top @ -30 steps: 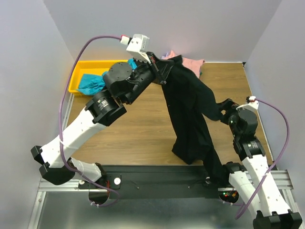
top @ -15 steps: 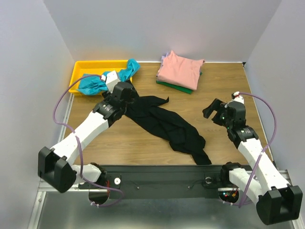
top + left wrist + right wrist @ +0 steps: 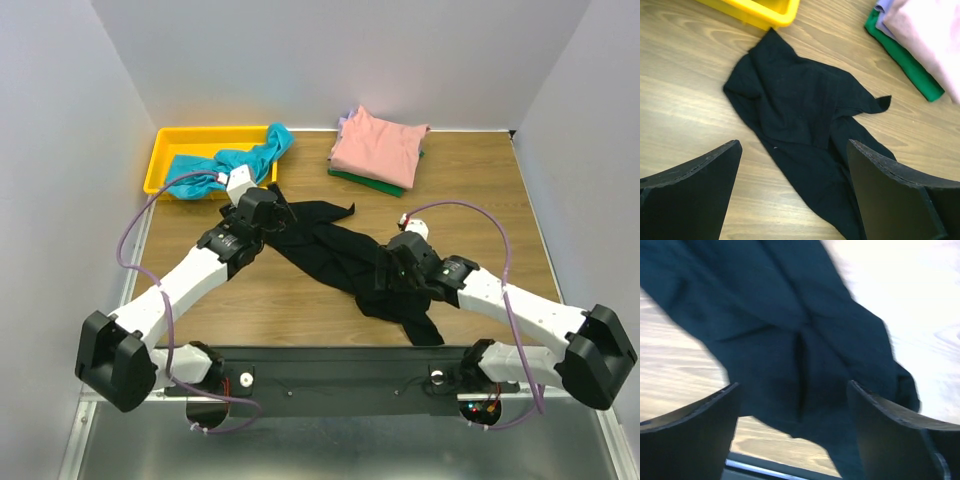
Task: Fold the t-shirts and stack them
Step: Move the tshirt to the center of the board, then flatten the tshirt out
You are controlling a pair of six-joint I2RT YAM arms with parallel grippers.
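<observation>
While black t-shirt (image 3: 340, 255) lies crumpled, left end effector (image 3: 792, 146) released, right end effector (image 3: 792, 386) closing over it.

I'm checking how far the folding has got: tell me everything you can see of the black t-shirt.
The black t-shirt is plain, soft, matte cloth, unfolded and bunched into a long wrinkled strip. It lies on the wooden table, running diagonally from near the yellow bin to the table's front edge. No print shows. The left claw hovers open above its far end, not touching; the right claw is open over its near end, contact unclear in the blur.
</observation>
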